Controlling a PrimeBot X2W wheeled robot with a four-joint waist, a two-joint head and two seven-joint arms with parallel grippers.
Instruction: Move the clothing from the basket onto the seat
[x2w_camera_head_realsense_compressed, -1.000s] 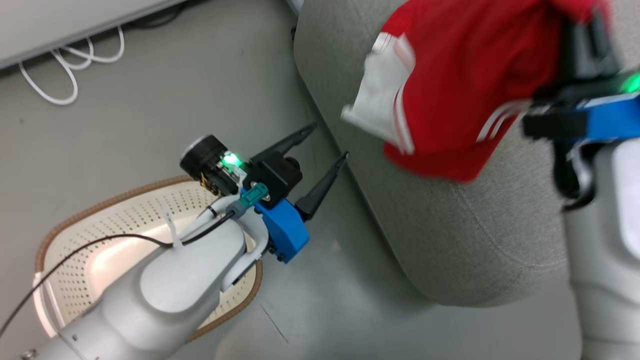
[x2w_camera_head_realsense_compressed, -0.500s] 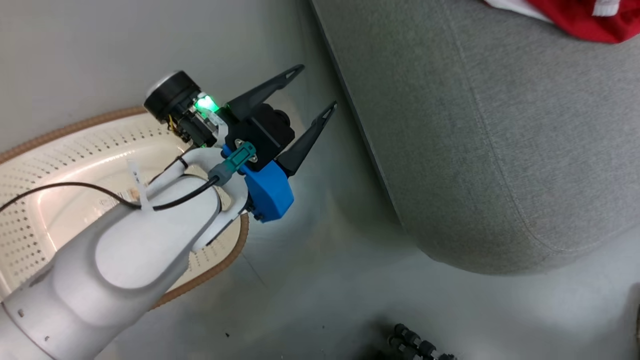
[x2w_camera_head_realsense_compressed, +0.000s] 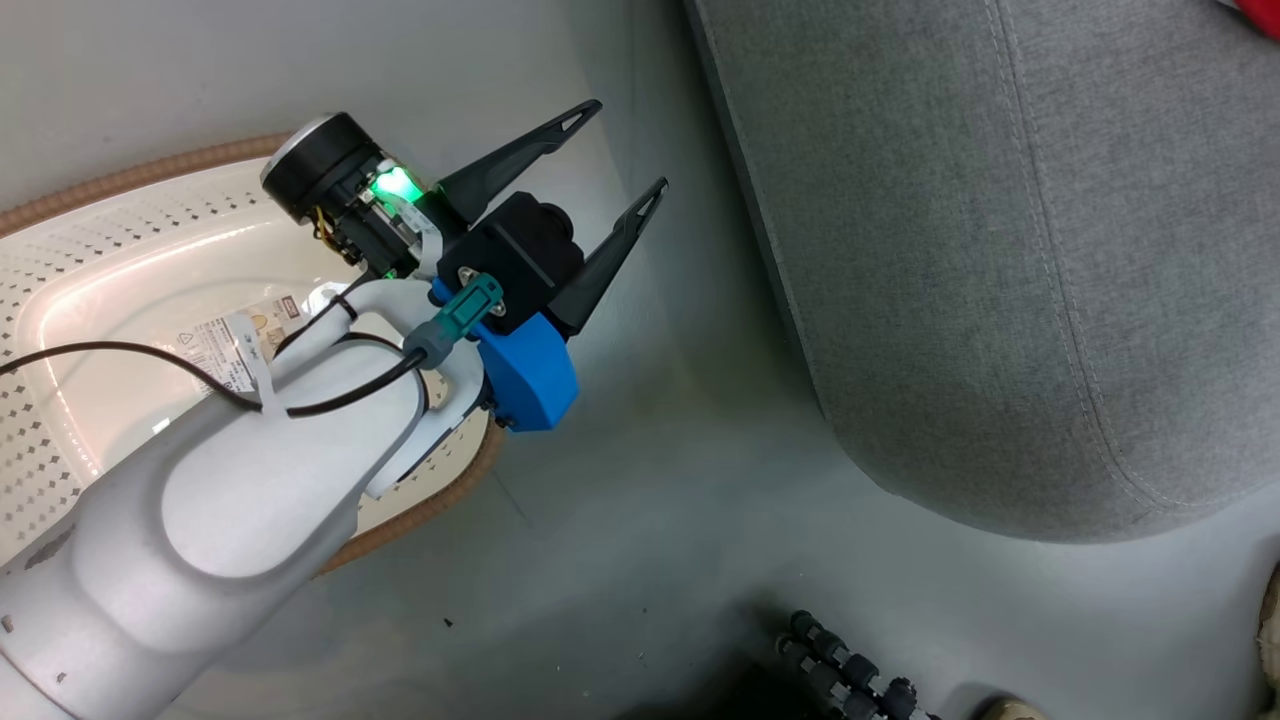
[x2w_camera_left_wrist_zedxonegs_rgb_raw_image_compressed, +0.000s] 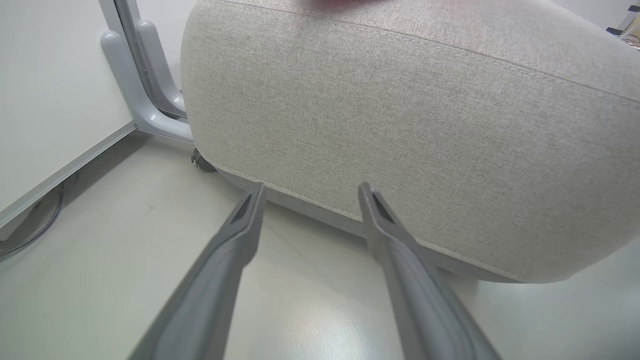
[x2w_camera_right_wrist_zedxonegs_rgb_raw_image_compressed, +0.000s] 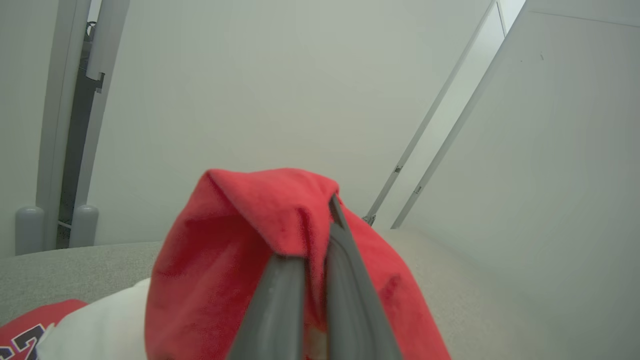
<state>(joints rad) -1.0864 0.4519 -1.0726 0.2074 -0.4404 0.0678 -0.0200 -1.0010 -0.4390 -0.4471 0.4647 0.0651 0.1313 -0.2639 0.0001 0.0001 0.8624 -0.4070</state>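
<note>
My left gripper (x2w_camera_head_realsense_compressed: 625, 145) stands open and holds nothing, over the floor between the basket (x2w_camera_head_realsense_compressed: 130, 178) and the seat (x2w_camera_head_realsense_compressed: 1000, 250). The cream basket's perforated wall and brown rim lie under my left forearm; its visible floor bears just a label. In the left wrist view the open left gripper (x2w_camera_left_wrist_zedxonegs_rgb_raw_image_compressed: 311, 192) points at the grey seat's (x2w_camera_left_wrist_zedxonegs_rgb_raw_image_compressed: 400, 125) lower side. My right gripper (x2w_camera_right_wrist_zedxonegs_rgb_raw_image_compressed: 312, 230) is shut on a red garment (x2w_camera_right_wrist_zedxonegs_rgb_raw_image_compressed: 240, 235), held above the seat's (x2w_camera_right_wrist_zedxonegs_rgb_raw_image_compressed: 75, 270) top. Another piece of clothing (x2w_camera_right_wrist_zedxonegs_rgb_raw_image_compressed: 25, 335), red and white with dark print, lies on the seat. A red sliver of clothing (x2w_camera_head_realsense_compressed: 1265, 15) shows at the head view's top right corner.
Smooth grey floor (x2w_camera_head_realsense_compressed: 650, 520) runs between basket and seat. A black ribbed part (x2w_camera_head_realsense_compressed: 840, 670) sits at the bottom edge of the head view. A grey metal frame leg (x2w_camera_left_wrist_zedxonegs_rgb_raw_image_compressed: 140, 90) and a white panel stand left of the seat.
The head camera has swung, so the whole picture has shifted; the red garment and my right gripper have passed out of the head view at the top right. My left gripper stays open.
</note>
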